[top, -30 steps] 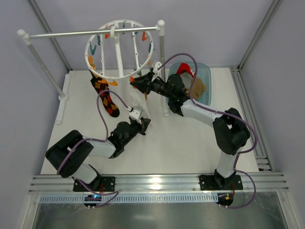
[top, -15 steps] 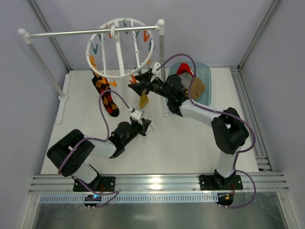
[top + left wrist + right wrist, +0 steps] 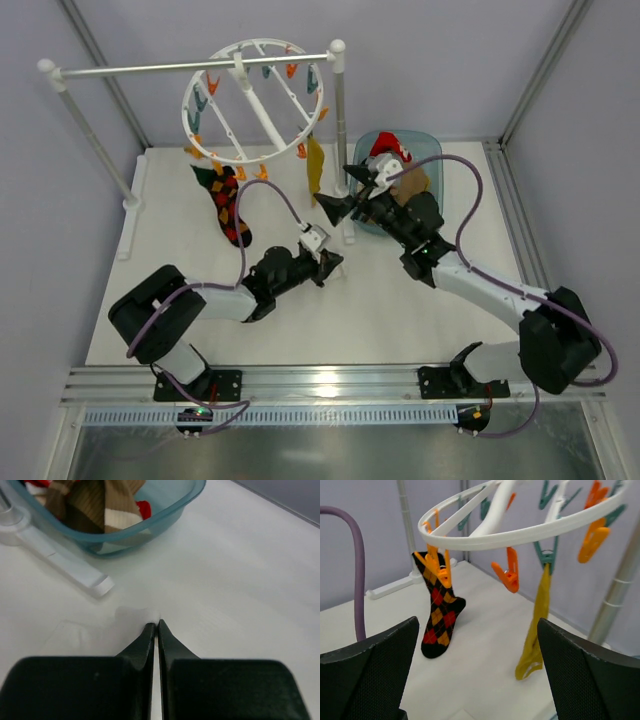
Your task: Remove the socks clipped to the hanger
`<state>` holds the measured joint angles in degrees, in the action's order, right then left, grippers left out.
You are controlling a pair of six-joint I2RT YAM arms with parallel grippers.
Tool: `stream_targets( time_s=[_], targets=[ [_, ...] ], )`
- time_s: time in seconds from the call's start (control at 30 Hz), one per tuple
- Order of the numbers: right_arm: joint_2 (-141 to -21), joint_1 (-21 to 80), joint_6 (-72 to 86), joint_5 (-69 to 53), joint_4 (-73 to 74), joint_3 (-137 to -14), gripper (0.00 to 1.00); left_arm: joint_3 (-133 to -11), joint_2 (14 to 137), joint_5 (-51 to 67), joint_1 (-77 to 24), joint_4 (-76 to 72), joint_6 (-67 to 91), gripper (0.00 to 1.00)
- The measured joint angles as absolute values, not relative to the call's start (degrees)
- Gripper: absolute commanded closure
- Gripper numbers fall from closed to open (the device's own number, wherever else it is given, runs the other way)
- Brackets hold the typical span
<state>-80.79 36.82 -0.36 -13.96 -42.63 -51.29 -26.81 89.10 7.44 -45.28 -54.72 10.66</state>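
A: Overhead view. The round white plastic hanger (image 3: 262,112), wheel-shaped with spokes, hangs on the rail stand (image 3: 190,68) at the far side of the tabletop (image 3: 380,320). Two socks are clipped to it: the argyle sock (image 3: 228,205) on the left and the yellow sock (image 3: 315,165) on the right.

B: The right wrist view adds the clips. An orange clip (image 3: 437,562) pinches the argyle sock's top and a teal clip (image 3: 547,555) holds the yellow one. Both socks hang limp and soft. I cannot tell whether their toes touch the tabletop.

A: And the right gripper (image 3: 476,625)?

B: Its jaws are spread wide with nothing between them. The black pads are finely textured. It faces the hanger, apart from both socks.

A: The left wrist view shows the left gripper (image 3: 156,625) with jaws pressed together on a white sock, low over the smooth white tabletop. Ahead is a translucent teal basin (image 3: 165,517) holding a ribbed brown-and-tan sock (image 3: 107,505) and some red fabric (image 3: 142,507). Only this view shows the ribbing.
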Motion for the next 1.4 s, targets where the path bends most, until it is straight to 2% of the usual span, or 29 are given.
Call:
stream_targets(
  time_s=[0.17, 0.3, 0.5, 0.6, 0.8, 0.97, 1.03, 1.07, 1.1, 1.13, 1.3, 1.4],
  targets=[
    [-67.75, 28.14, 4.08, -8.47, -46.04, -40.40, 0.00, -38.89, 94.37, 10.57, -48.82, -47.29, 8.73, 1.00],
    [-61.69, 21.04, 8.23, -1.50, -46.72, -32.80, 0.00, -52.86, 100.03, 11.92, -49.12, -39.66, 7.18, 1.00],
    [-52.77, 19.46, 11.35, 9.13, -48.16, -21.98, 0.00, -72.20, 105.60, 12.51, -48.51, -28.75, 5.15, 1.00],
    [-47.00, 18.83, 12.10, 15.92, -48.75, -17.41, 0.00, -79.53, 107.90, 13.67, -47.48, -27.94, 5.96, 1.00],
    [-32.58, 18.20, 12.69, 25.45, -50.83, -8.97, 0.00, -87.46, 115.98, 14.09, -44.21, -32.03, 10.24, 1.00],
    [-27.31, 18.17, 12.69, 27.46, -50.96, -7.92, 0.00, -92.75, 125.23, 12.51, -43.09, -31.79, 13.21, 0.99],
    [-27.42, 18.15, 12.80, 27.73, -50.96, -7.92, 0.00, -94.30, 127.92, 11.97, -43.18, -31.11, 13.61, 0.72],
    [-27.73, 18.15, 12.88, 27.73, -50.96, -7.92, 0.00, -94.76, 128.88, 11.77, -43.27, -30.57, 13.72, 0.51],
    [-28.38, 18.15, 12.99, 27.75, -51.00, -7.92, 0.00, -94.85, 129.36, 11.57, -43.38, -30.24, 14.09, 0.13],
    [-29.17, 18.15, 13.10, 27.73, -50.98, -7.92, 0.00, -94.85, 129.56, 11.35, -43.44, -29.61, 14.24, 0.01],
    [-34.46, 18.15, 13.52, 27.07, -50.96, -8.12, 0.00, -93.62, 128.79, 9.28, -44.21, -30.55, 14.57, 0.00],
    [-36.42, 18.15, 13.56, 26.30, -50.94, -8.75, 0.00, -88.79, 125.64, 6.50, -45.19, -31.79, 14.20, 0.00]
  ],
)
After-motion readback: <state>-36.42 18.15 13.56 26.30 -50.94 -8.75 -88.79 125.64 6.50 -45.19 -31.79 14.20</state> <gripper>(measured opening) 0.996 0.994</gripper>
